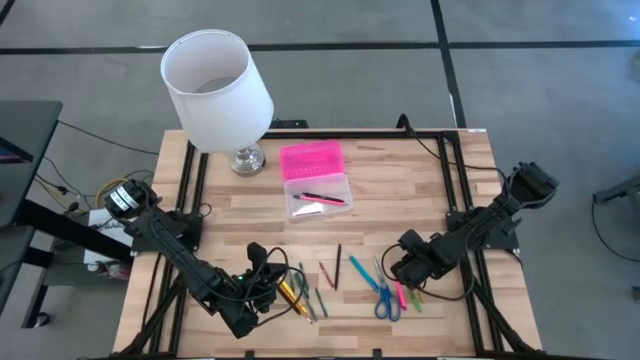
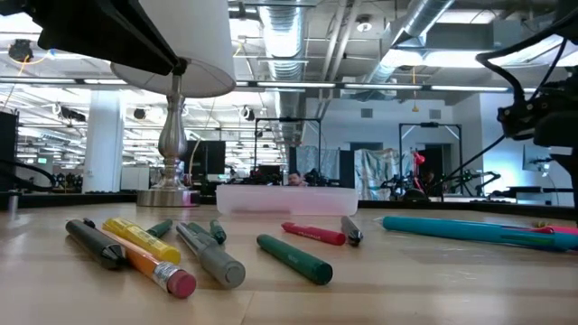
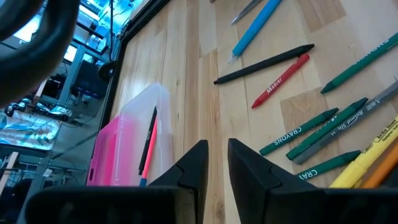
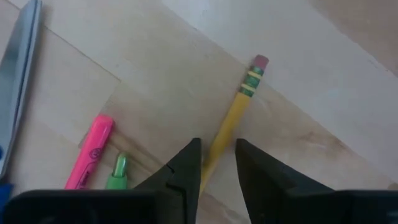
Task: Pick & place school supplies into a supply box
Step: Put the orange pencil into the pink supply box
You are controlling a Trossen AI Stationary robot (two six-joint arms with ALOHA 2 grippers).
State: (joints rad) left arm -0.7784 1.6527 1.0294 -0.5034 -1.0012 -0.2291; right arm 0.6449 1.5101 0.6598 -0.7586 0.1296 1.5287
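Yellow pencil [image 4: 233, 118] between the fingers: your right pincer [image 4: 216, 163] sits low at the front right of the counter [image 1: 420, 190], its jaws narrowly apart with the pencil's shaft running between them, eraser end pointing away; whether the pads already bear on the wood you cannot tell, but the straddle looks like the start of a pick. Just beside it lie a pink highlighter [image 4: 90, 152] and a green pen [image 4: 117, 171], with the blue-handled scissors [image 1: 386, 296] a little farther toward the middle, so a clean lift will want the neighbours left undisturbed. Your left pincer [image 3: 214, 168] hovers over the front left of the counter, fingers nearly together with a thin gap and nothing between them, apparently waiting beside its own cluster of green crayons [image 3: 311, 140], a yellow marker [image 3: 367, 155], a red crayon [image 3: 280, 81], a black pen [image 3: 264, 64] and a blue pen [image 3: 255, 28]. The supply box [image 1: 318, 195] stands open mid-counter, well apart from both arms: a clear base with its bright pink lid [image 1: 312, 159] folded back toward the lamp [image 1: 220, 85]. A dark pen and a pink pen already lie in the base, so the job reads as barely begun, with most supplies still strewn along the front edge.
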